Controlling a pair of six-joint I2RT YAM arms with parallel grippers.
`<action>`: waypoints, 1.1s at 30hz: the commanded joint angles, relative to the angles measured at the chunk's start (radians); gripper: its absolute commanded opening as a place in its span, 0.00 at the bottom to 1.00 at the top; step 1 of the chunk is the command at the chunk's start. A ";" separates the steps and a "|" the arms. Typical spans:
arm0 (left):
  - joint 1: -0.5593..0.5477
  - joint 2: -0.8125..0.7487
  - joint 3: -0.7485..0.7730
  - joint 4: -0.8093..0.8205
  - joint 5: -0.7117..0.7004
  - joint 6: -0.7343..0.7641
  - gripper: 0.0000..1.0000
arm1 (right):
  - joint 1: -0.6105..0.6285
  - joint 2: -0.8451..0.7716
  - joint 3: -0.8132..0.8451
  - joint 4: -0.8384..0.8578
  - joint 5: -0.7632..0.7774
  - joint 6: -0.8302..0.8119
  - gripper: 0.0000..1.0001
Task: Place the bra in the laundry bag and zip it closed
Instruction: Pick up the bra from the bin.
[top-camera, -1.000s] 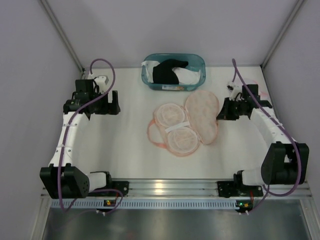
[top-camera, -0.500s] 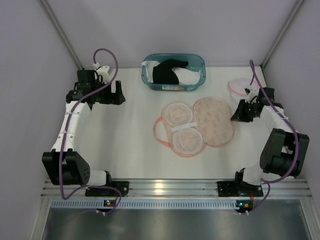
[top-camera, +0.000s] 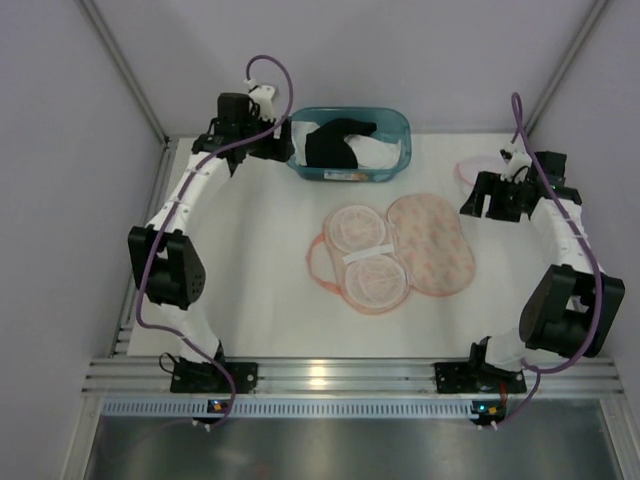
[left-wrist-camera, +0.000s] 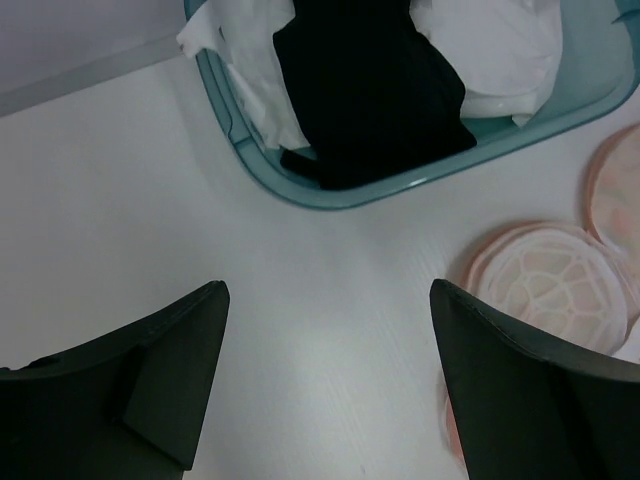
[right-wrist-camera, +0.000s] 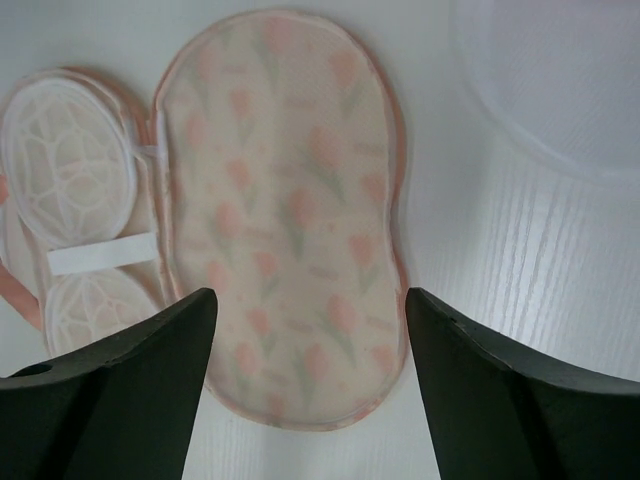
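Bra (left-wrist-camera: 370, 90), apparently the black garment, lies in the teal basket (top-camera: 398, 128) at the far side of the bench (top-camera: 250, 260). It should handle soft, light and limp; pinch a bunched cup or strap. Laundry bag (top-camera: 430, 245) lies unzipped mid-bench. Left claw (left-wrist-camera: 325, 300) near the basket and right claw (right-wrist-camera: 310, 300) over the bag both gape wide, empty.
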 joint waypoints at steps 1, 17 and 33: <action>-0.064 0.101 0.107 0.145 -0.106 -0.054 0.87 | -0.002 0.007 0.064 -0.002 -0.069 0.023 0.77; -0.299 0.647 0.503 0.516 -0.579 -0.043 0.94 | 0.061 0.024 -0.053 0.050 -0.077 0.050 0.80; -0.306 0.805 0.600 0.545 -0.662 0.030 0.81 | 0.082 0.024 -0.054 0.036 -0.092 0.047 0.80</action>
